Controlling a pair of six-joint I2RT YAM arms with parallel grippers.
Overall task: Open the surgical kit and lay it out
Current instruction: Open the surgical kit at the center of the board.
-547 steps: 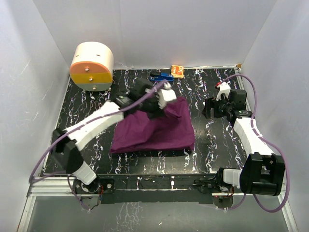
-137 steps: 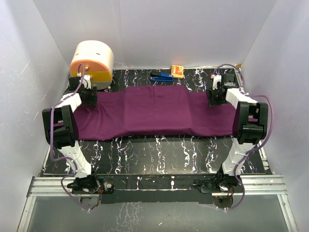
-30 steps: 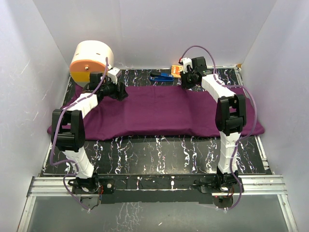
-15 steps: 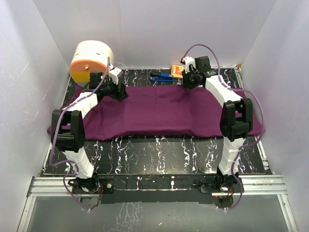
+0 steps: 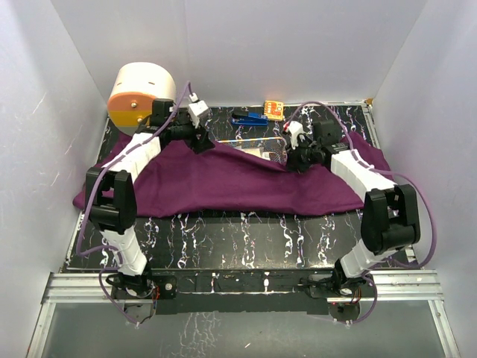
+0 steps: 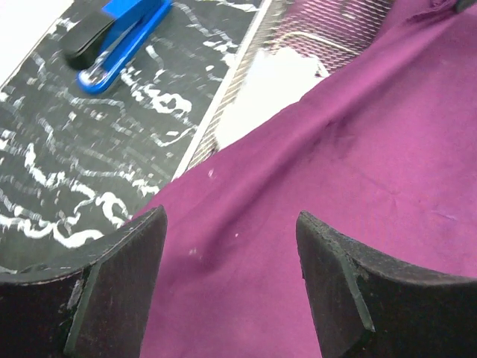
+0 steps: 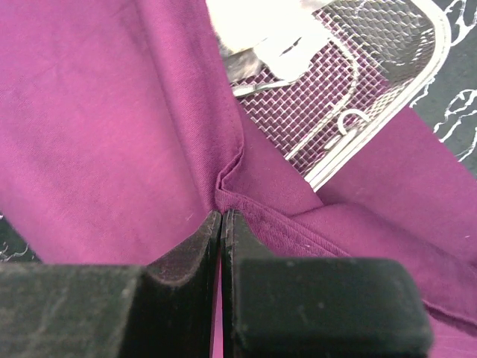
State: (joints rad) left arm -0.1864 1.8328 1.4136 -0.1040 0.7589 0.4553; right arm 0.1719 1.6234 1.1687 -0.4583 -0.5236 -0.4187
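The purple cloth wrap (image 5: 223, 183) lies spread across the table, its far edge drawn back in the middle. Behind that edge the silver wire-mesh tray (image 5: 250, 149) shows, with white gauze (image 7: 261, 22) and a steel instrument (image 7: 250, 83) in it. My right gripper (image 5: 292, 162) is shut on the cloth's stitched hem (image 7: 246, 205), just beside the tray's corner (image 7: 358, 82). My left gripper (image 5: 205, 142) hovers open over the purple cloth (image 6: 358, 149), nothing between its fingers (image 6: 119, 283). The tray's rim (image 6: 238, 82) and gauze (image 6: 272, 86) lie just beyond it.
A cream-and-orange round drum (image 5: 138, 93) stands at the back left, close behind my left arm. A blue item (image 5: 250, 118) and a small orange item (image 5: 273, 110) lie by the back wall. The cloth hangs over the table's left edge (image 5: 78, 200).
My right gripper closed on the cloth's far edge and pulled it toward the near side, uncovering the tray. My left gripper moved right along the far edge, still open.
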